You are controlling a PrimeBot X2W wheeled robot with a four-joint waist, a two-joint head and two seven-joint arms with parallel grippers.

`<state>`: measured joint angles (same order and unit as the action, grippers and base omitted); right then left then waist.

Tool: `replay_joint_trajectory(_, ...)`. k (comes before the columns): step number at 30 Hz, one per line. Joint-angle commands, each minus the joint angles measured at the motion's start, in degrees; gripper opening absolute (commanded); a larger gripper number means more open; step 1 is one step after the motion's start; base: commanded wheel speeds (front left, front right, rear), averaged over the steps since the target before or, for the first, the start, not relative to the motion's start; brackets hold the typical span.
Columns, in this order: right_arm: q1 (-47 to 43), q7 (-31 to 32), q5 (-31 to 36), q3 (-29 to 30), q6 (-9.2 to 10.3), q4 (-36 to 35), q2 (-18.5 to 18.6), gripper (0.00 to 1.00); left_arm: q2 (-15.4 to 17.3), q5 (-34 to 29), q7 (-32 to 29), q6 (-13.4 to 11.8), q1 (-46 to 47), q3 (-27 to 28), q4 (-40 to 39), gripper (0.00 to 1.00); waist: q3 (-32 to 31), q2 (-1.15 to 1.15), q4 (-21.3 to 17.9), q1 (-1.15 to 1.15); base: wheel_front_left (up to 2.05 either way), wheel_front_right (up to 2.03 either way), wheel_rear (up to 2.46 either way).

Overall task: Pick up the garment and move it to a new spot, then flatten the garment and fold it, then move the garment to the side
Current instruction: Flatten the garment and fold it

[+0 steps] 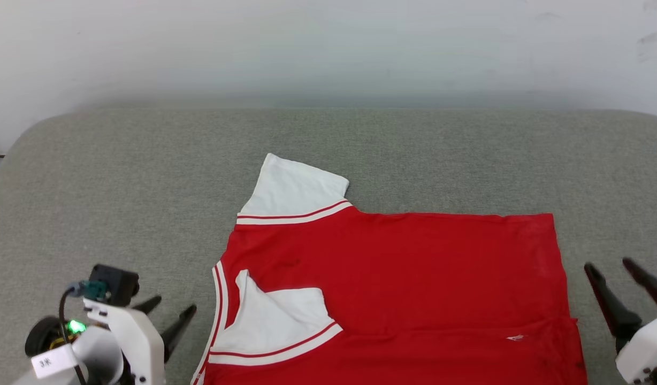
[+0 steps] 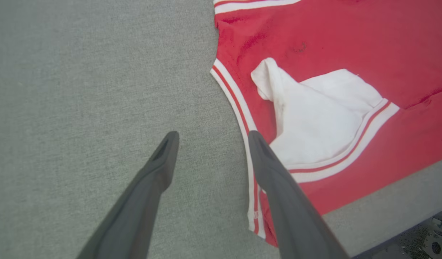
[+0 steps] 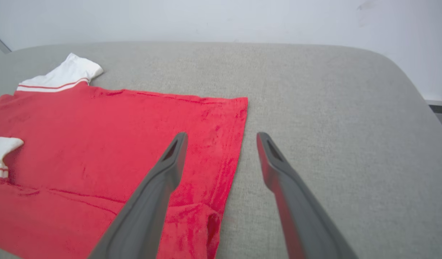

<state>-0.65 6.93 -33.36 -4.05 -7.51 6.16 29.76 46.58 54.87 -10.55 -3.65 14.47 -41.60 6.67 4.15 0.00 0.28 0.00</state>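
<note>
Right now your left gripper (image 1: 172,307) is hanging at the near left, its jaws standing wide apart and holding nothing. Its tips are sitting just beside the striped neckline (image 1: 219,299) of the shirt (image 1: 403,267). Your right gripper (image 1: 606,264) is hanging at the near right, jaws likewise spread and empty, just beside the hem (image 1: 561,267).

Between them the shirt is lying flat on the grey cushion (image 1: 120,187), close to its near edge and well apart from its far edge, with the neck pointing left and the hem pointing right. The near sleeve (image 1: 277,315) is lying folded in over the red body. The far sleeve (image 1: 293,187) is sticking out toward the far edge and the pale wall (image 1: 328,48).

You are dealing, I judge, with a light, limp knit. It is probably going to sag and drape from wherever you are pinching it, and to cling a little to the woven cover rather than slide. Nothing about it is looking fragile.

So you are better off taking it by the edges: the striped trim at the neck or shoulder on the left, the stitched hem corner on the right, where doubled cloth is giving the fingers more to bite. Pinching mid-panel is risking lifting one layer alone. For the far sleeve, the striped band is looking like the firmest hold.
</note>
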Motion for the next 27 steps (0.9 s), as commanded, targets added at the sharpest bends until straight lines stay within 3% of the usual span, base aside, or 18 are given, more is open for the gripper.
replay_joint_trajectory(1, 1.5, -2.8, 2.4, 1.8, 0.05, -1.4, -2.3, 1.0, 0.5, -1.2, 1.1, -0.7, 1.8, 0.8, -0.5, 1.0, 0.1, 0.0, -0.8, 0.0, 0.0, 0.0, 0.0)
replay_joint_trajectory(7, 2.7, -9.6, 9.8, 6.1, 0.05, -6.5, -8.7, 1.0, -0.7, -5.1, 4.0, -2.2, 8.3, 2.6, -0.5, 1.0, 1.4, 0.0, -3.1, 0.0, 0.0, 0.0, 0.0)
replay_joint_trajectory(13, 3.7, -10.4, 13.4, 5.7, 0.05, -10.7, -11.8, 1.0, -2.4, -5.4, 0.6, 0.4, 17.5, 3.1, 2.5, 1.0, 4.8, 0.0, -6.0, 0.0, 0.0, 0.0, 0.0)
replay_joint_trajectory(19, 5.5, -10.7, 14.2, 4.2, 0.05, -12.7, -13.4, 1.0, -2.1, -1.1, -13.7, 4.6, 27.8, 2.3, 7.5, 1.0, 9.7, 0.0, -9.1, 0.0, 0.0, 0.0, 0.0)
replay_joint_trajectory(25, 7.9, -11.4, 13.9, 3.4, 0.05, -12.9, -13.6, 1.0, -2.9, 1.9, -26.7, 5.4, 38.1, 2.0, 11.7, 1.0, 15.8, 0.0, -11.3, 0.0, 0.0, 0.0, 0.0)
replay_joint_trajectory(27, 8.3, -11.7, 13.7, 3.3, 0.05, -12.9, -13.5, 1.0, -3.4, 2.2, -28.6, 5.2, 39.8, 2.0, 12.5, 1.0, 16.7, 0.0, -11.5, 0.0, 0.0, 0.0, 0.0)
